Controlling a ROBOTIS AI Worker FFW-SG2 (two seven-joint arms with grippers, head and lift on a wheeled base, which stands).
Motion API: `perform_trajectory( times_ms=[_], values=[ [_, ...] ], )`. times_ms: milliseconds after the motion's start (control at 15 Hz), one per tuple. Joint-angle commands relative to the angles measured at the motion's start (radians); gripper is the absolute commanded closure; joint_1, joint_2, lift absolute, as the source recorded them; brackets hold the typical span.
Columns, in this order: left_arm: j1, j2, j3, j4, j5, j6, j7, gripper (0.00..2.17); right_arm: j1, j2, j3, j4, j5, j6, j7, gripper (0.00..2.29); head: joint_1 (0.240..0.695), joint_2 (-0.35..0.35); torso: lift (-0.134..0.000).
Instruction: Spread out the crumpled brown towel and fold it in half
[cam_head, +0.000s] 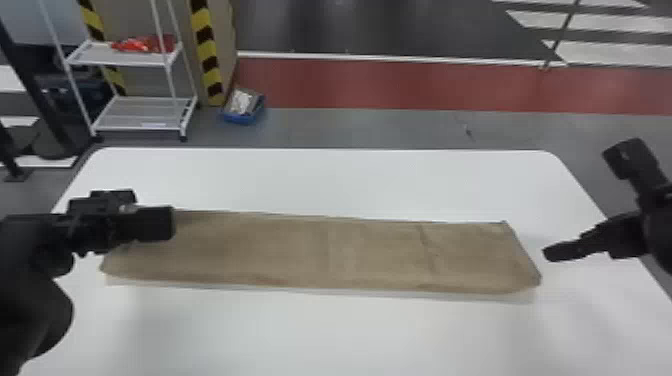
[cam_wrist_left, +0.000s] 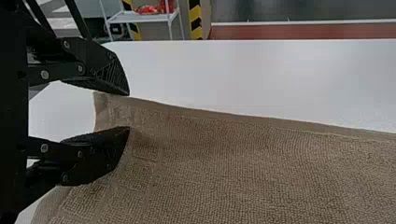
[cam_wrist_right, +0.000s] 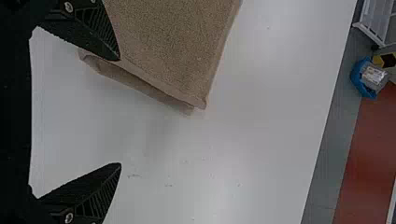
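The left gripper (cam_head: 171, 224) is positioned over the left end of the towel, its two fingers parted. The brown towel (cam_head: 350, 255) lies flat on the white table (cam_head: 350, 182) as a long folded strip, layered edges visible at its right end. The right gripper (cam_head: 580, 204) is located just beside that end, fingers spread wide, with nothing between them.

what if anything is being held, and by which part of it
Nothing is held: the left gripper and right gripper are open, and the towel lies on the table.
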Motion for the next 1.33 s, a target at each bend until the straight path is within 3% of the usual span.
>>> perform_trajectory(
  times_ms=[0, 400, 1267],
  values=[
    [0.019, 0.004, 0.011, -0.022, -0.001, 0.003, 0.003, 0.00, 0.005, -0.001, -0.010, -0.003, -0.006, 0.000, 0.000, 0.08, 0.695, -0.070, -0.124],
    [0.054, 0.005, 0.062, -0.057, 0.033, 0.000, 0.023, 0.02, -0.006, -0.009, -0.025, -0.007, -0.031, -0.003, 0.000, 0.08, 0.695, -0.066, -0.124],
    [0.183, 0.007, 0.151, -0.200, 0.033, 0.000, -0.028, 0.06, 0.042, -0.004, -0.019, -0.048, -0.033, 0.021, 0.006, 0.08, 0.695, -0.047, -0.124]
  ],
)
